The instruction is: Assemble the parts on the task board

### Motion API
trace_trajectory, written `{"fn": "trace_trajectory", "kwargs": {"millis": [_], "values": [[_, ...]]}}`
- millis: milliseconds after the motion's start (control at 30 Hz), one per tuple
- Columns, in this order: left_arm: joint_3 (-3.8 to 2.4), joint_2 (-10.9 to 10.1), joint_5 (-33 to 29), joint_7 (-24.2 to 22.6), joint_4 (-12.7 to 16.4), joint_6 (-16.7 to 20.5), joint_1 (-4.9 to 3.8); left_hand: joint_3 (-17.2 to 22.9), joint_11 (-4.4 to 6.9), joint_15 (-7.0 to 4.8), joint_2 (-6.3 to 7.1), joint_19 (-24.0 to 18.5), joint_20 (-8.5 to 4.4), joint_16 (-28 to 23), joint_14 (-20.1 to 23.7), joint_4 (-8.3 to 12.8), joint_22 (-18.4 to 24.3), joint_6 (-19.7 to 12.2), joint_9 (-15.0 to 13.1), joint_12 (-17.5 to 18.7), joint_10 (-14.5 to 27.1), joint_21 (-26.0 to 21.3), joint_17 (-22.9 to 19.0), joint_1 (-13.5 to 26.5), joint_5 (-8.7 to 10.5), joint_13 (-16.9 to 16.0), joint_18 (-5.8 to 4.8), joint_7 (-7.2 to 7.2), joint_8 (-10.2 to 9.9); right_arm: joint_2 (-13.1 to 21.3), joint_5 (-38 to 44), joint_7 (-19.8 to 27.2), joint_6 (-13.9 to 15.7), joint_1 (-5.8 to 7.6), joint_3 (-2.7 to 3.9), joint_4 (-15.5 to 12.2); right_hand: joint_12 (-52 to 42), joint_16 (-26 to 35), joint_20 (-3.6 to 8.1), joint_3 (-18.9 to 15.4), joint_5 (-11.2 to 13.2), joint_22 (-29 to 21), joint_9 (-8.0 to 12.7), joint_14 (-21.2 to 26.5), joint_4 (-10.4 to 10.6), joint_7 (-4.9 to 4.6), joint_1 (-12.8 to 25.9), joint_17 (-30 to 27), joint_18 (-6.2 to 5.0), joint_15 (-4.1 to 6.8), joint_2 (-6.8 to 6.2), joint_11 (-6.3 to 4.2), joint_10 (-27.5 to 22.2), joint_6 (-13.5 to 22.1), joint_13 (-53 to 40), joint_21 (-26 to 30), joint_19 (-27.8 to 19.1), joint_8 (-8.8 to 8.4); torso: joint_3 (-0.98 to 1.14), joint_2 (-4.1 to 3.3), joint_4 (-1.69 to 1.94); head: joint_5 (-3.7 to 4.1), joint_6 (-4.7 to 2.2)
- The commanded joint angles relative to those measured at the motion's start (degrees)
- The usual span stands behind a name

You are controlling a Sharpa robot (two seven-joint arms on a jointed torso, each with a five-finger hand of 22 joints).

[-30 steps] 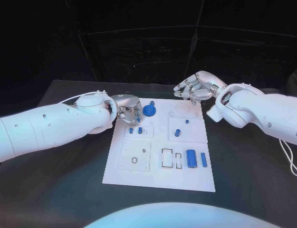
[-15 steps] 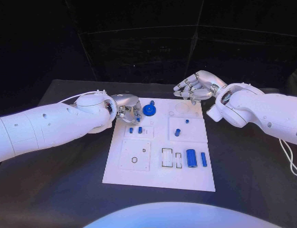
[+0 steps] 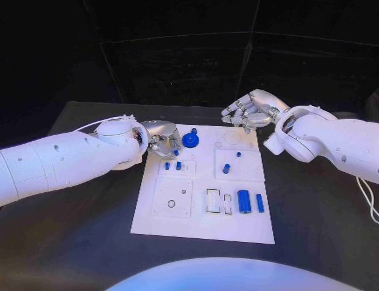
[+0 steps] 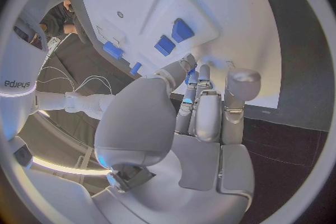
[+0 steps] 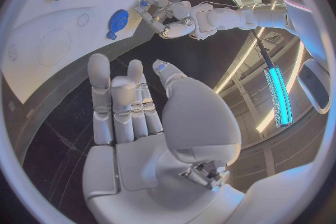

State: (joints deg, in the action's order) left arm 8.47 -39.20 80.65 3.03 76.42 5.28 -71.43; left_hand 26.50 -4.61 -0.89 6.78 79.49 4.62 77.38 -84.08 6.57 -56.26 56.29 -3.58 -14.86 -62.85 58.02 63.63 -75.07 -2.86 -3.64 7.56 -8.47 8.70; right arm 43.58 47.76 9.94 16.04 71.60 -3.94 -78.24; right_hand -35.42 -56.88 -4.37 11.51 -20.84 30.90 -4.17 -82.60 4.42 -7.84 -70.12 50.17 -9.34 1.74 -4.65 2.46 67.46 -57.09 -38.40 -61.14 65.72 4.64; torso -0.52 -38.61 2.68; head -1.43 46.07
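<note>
Several blue parts [image 3: 244, 202] lie or stand on the white task board [image 3: 202, 227], which sits mid-table [image 3: 76, 230]. One round blue disc [image 3: 190, 140] stands near the board's far edge, with two small blue pegs [image 3: 173, 165] nearer the robot. Just beside the disc, at the board's left edge, the left hand [image 3: 161, 140] hovers, fingers [image 4: 207, 102] curled inward; whether they pinch anything cannot be told. Beyond the board's far right corner the right hand [image 3: 252, 111] hangs empty, fingers [image 5: 119, 102] loosely apart. Judging by this, a part near the disc is being seated or picked; the next move calls for precise alignment.
</note>
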Motion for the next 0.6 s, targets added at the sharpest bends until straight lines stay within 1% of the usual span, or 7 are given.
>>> {"fn": "trace_trajectory", "kwargs": {"millis": [33, 233, 333, 433, 500, 567, 600], "values": [[-0.03, -0.12, -0.21, 0.03, 0.12, 0.15, -0.06, 0.32, -0.05, 0.47, 0.64, -0.31, 0.35, -0.16, -0.85, -0.12, 0.13, -0.57, -0.01, 0.43, 0.64, -0.30, -0.10, -0.12, 0.20, -0.01, -0.28, 0.02, -0.46, 0.04, 0.24, 0.13, -0.31, 0.10, 0.03, -0.08, 0.15, 0.14, 0.01, 0.12, -0.39, -0.08, -0.09, -0.35, 0.37, -0.05, 0.17, 0.03, -0.59, 0.02, 0.31, 0.20, 0.00, 0.41, 0.05, 0.33, -0.01, -0.11, 0.01, 0.00, -0.02, -0.07, -0.01], [-0.03, -0.89, -0.56, -0.11, 0.58, 1.25, -0.05, 0.34, -0.12, 0.55, 0.98, -0.38, 0.46, -0.21, -0.78, -0.07, 0.03, -1.46, -0.03, 1.07, 1.10, -0.28, -0.26, 0.00, 0.20, 0.00, -0.26, -0.09, -1.15, 0.21, 0.92, -0.77, -0.50, 0.10, 0.03, 0.15, 0.33, 0.58, 0.01, 0.15, -0.38, -0.67, -0.12, -0.26, 0.31, -0.03, 0.04, -0.39, -0.68, 0.02, 0.15, 0.20, -0.26, 0.34, 0.20, 0.68, -0.23, -0.05, -0.05, 0.01, 0.04, 0.09, 0.04], [-0.04, -1.53, -1.40, -0.30, 0.92, 1.99, -0.05, 0.39, -0.17, 0.57, 1.04, -0.40, 0.49, -0.21, -0.78, -0.03, 0.02, -1.79, -0.04, 1.29, 1.26, -0.28, -0.27, -0.03, 0.20, -0.01, -0.25, -0.14, -1.41, 0.45, 2.50, -1.59, -0.85, 0.10, 0.03, 0.19, 2.63, 1.77, 0.01, 0.85, 0.09, -2.18, -0.19, 0.01, -0.11, -0.11, -0.90, -1.33, -0.90, -0.03, -0.16, 0.29, -2.07, 0.07, 2.03, 1.69, -0.79, 0.17, -0.08, 0.02, 0.07, 0.12, 0.05], [-0.07, -2.52, -3.18, -0.89, 1.50, 2.97, -0.06, 0.43, -0.23, 0.60, 1.09, -0.43, 0.52, -0.19, -0.78, 0.00, 0.04, -1.96, -0.07, 1.49, 1.42, -0.33, -0.26, -0.05, 0.20, 0.00, -0.23, -0.19, -1.55, 0.85, 6.37, -2.80, -1.34, 0.10, 0.03, 0.01, 6.73, 5.12, 0.00, 3.05, 1.90, -4.62, -0.32, 0.82, -1.93, -0.32, -3.52, -4.55, -1.24, -0.18, -0.60, 0.56, -4.20, -0.77, 5.54, 3.33, -1.67, 0.57, -0.05, 0.01, 0.01, 0.14, 0.01], [-0.10, -3.19, -5.11, -1.49, 1.89, 3.72, -0.08, 0.48, -0.29, 0.63, 1.09, -0.49, 0.54, -0.19, -0.79, 0.02, 0.20, -1.97, -0.10, 1.64, 1.58, -0.49, -0.28, -0.08, 0.19, 0.01, -0.20, -0.24, -1.59, 1.17, 9.25, -3.58, -1.77, 0.10, 0.03, -0.19, 8.79, 6.59, -0.08, 4.35, 2.69, -4.86, -0.38, 1.04, -2.89, -0.38, -4.60, -5.94, -1.25, -0.23, -0.94, 0.68, -4.73, -1.32, 7.55, 3.64, -1.62, 0.77, -0.05, 0.01, 0.01, 0.15, 0.01], [-0.15, -4.17, -9.10, -2.69, 2.34, 4.79, -0.19, 0.54, -0.37, 0.68, 1.09, -0.66, 0.57, -0.29, -0.74, 0.02, 0.67, -1.92, -0.14, 1.81, 1.73, -0.96, -0.51, -0.09, 0.19, 0.02, -0.09, -0.28, -1.61, 1.67, 13.56, -4.66, -2.38, 0.10, 0.03, -0.61, 11.68, 7.76, -0.21, 6.12, 3.86, -5.08, -0.42, 0.98, -4.00, -0.55, -5.45, -6.91, -1.18, -0.31, -1.41, 0.79, -4.61, -2.03, 10.61, 3.94, -1.37, 1.01, -0.05, 0.07, 0.04, 0.25, -0.07], [-0.16, -4.68, -12.07, -3.58, 2.52, 5.43, -0.28, 0.52, -0.44, 0.73, 1.15, -0.79, 0.60, -0.41, -0.69, 0.00, 0.99, -1.84, -0.17, 1.90, 1.81, -1.28, -0.74, -0.02, 0.19, 0.02, -0.02, -0.33, -1.60, 1.97, 16.02, -5.25, -2.73, 0.10, 0.03, -0.89, 12.59, 7.94, -0.18, 6.62, 4.15, -5.13, -0.46, 0.92, -4.46, -0.38, -5.82, -7.05, -1.26, -0.31, -1.63, 0.87, -4.80, -2.33, 11.46, 3.99, -1.29, 1.13, -0.04, 0.07, 0.04, 0.26, -0.07]]}}
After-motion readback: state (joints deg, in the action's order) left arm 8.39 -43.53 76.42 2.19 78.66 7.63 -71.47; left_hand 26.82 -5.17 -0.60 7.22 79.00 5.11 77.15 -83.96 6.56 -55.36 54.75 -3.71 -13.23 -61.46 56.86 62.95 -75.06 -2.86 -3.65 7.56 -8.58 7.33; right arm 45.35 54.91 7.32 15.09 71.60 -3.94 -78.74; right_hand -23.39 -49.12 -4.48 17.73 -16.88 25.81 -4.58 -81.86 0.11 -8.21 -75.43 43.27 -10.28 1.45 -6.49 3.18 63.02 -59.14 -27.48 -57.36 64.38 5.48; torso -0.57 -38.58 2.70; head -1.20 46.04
